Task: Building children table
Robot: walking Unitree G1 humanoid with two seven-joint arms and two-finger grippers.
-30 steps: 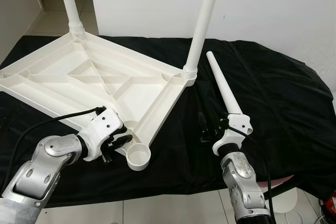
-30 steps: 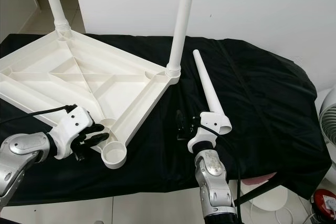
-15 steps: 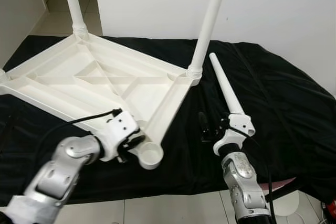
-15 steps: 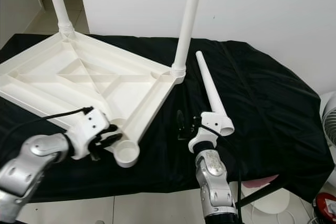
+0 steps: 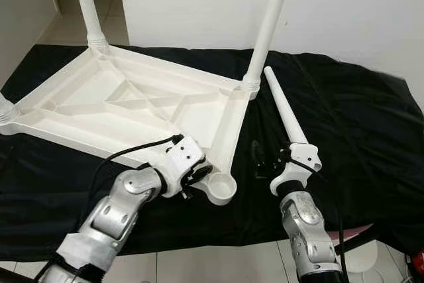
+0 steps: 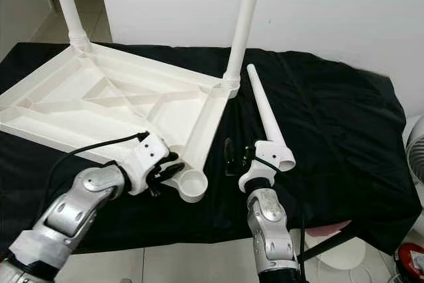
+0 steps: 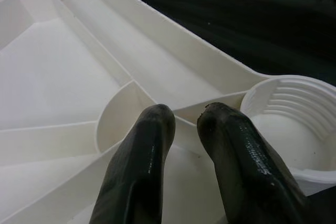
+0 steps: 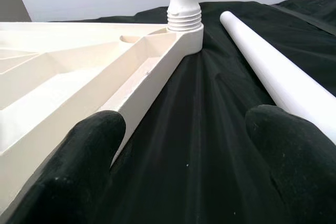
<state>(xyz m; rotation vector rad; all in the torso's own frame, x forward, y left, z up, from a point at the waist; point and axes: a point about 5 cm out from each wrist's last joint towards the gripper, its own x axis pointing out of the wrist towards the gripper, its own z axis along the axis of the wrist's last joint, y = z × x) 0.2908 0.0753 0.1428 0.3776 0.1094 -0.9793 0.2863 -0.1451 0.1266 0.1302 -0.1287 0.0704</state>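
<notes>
Tabletop (image 5: 119, 104) of white ribbed plastic lies upside down on the black-draped desk (image 5: 358, 117), filling the 9-to-12 o'clock part of the scene, with screwed-in legs rising at its far corners — one at 11 o'clock (image 5: 86, 4), one near 12 o'clock (image 5: 270, 18). Its near corner ends in an empty threaded socket (image 5: 222, 189), a round open cup pointing up. The loose leg (image 5: 283, 107), a smooth tapering white tube, lies flat on the cloth just beside the frame's edge, its long axis running from 12 o'clock down toward 6, the wide collared end nearest the robot. The right gripper (image 5: 270, 162) sits at that near end with its fingers spread wide and nothing between them, the leg passing close by one finger in the right wrist view; that arm is plainly the nearer for picking it up. The left gripper (image 6: 165, 173) rests on the frame touching the rib beside the socket, fingers (image 7: 147, 145) drawn narrow, nearly together — whether they pinch the rib I cannot tell.
</notes>
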